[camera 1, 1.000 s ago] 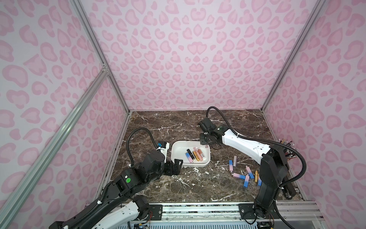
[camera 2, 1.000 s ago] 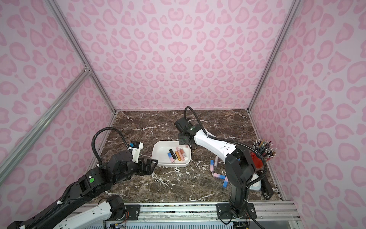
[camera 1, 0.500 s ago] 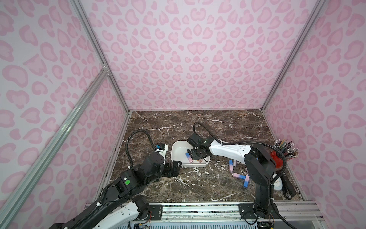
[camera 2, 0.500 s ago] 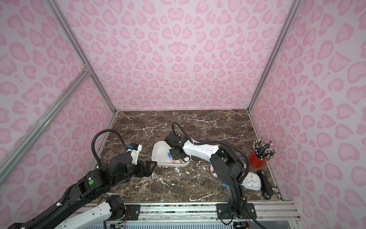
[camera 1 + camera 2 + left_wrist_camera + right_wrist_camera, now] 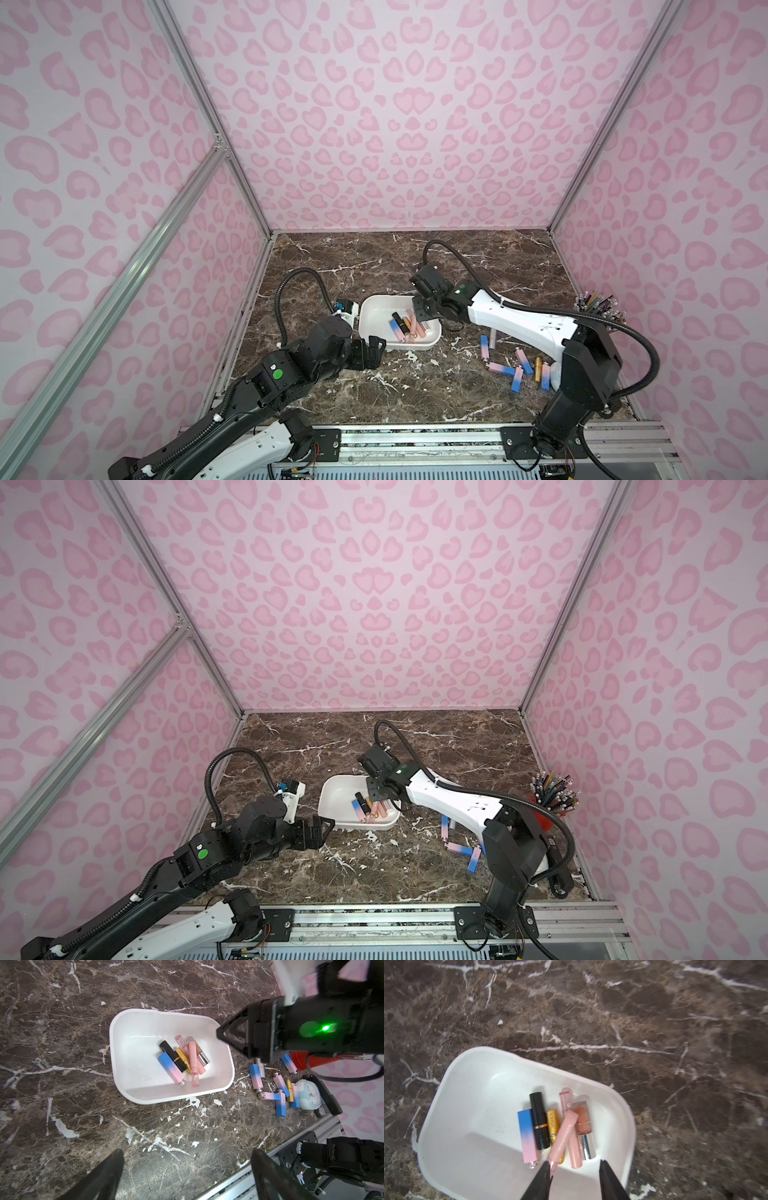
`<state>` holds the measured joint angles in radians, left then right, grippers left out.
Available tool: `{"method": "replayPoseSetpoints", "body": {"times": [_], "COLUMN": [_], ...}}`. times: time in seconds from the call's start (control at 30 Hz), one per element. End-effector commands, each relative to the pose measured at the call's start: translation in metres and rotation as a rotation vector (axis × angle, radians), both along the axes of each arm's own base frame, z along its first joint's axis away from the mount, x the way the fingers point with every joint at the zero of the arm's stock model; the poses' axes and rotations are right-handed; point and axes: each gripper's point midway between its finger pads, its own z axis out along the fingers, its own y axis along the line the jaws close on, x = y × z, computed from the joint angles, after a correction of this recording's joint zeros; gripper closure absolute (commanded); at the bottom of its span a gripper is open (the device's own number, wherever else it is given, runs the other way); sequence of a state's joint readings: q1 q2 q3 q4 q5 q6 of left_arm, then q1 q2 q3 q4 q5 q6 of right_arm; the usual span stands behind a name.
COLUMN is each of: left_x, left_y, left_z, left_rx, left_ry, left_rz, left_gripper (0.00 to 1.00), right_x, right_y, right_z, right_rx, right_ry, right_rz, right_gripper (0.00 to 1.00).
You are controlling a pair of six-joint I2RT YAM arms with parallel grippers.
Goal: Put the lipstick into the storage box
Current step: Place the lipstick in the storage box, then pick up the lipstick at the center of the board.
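The storage box (image 5: 374, 303) is a shallow white tub on the marble top, also in the other top view (image 5: 332, 796). Several lipsticks lie bunched in it. A pale pink lipstick (image 5: 562, 1136) rests across the top of that pile, also seen from the left wrist (image 5: 193, 1059). My right gripper (image 5: 574, 1162) hangs over the box's right end, in both top views (image 5: 419, 313) (image 5: 376, 793). Its jaws stand apart with nothing between them, and the pink tube lies clear below them. My left gripper (image 5: 187, 1152) is open and empty over bare marble by the box's front left corner (image 5: 372, 347).
Several more lipsticks (image 5: 515, 370) lie scattered on the marble right of the box. A red cup of pencils (image 5: 555, 796), a small white clock (image 5: 307, 1095) and a black bar (image 5: 557, 879) sit at the right wall. Pink walls close in three sides.
My right gripper came from the box's far right rim in over the box, and its jaws have parted from shut. The pink lipstick now lies on the pile. The left arm has stayed put.
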<state>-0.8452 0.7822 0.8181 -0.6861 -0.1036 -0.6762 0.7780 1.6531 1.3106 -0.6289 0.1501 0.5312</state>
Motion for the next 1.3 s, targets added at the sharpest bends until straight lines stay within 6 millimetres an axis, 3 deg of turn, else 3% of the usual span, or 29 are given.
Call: {"method": "replayPoseSetpoints", "body": {"times": [0.0,0.2,0.3,0.4,0.57,0.7,1.13,1.27], "left_x": [0.004,0.009,0.012,0.014,0.016,0.017,0.015,0.014], "left_y": [-0.016,-0.052,-0.073,-0.097,-0.133,-0.146,-0.134,-0.131], "left_z": [0.006,0.003,0.004,0.006,0.013,0.015,0.008,0.006], "left_rx": [-0.039,-0.072,-0.068,-0.062,-0.061,-0.059,-0.039,-0.029], "left_ry": [-0.014,0.011,0.012,0.016,0.012,0.012,0.011,0.012], "left_rz": [-0.044,-0.134,-0.182,-0.238,-0.320,-0.346,-0.324,-0.317], "left_gripper": [0.02,0.02,0.02,0.02,0.01,0.01,0.01,0.01], "right_x": [-0.001,-0.019,-0.032,-0.042,-0.050,-0.049,-0.044,-0.044], "right_y": [-0.060,-0.161,-0.192,-0.206,-0.212,-0.208,-0.200,-0.199], "right_z": [-0.010,-0.042,-0.057,-0.069,-0.089,-0.098,-0.116,-0.123], "right_rx": [-0.081,-0.082,-0.059,-0.036,0.002,0.019,0.039,0.035], "right_ry": [0.014,0.082,0.109,0.133,0.178,0.192,0.226,0.246], "right_rz": [-0.112,-0.324,-0.400,-0.434,-0.452,-0.451,-0.441,-0.441], "right_gripper": [0.57,0.57,0.56,0.56,0.56,0.56,0.56,0.61]}}
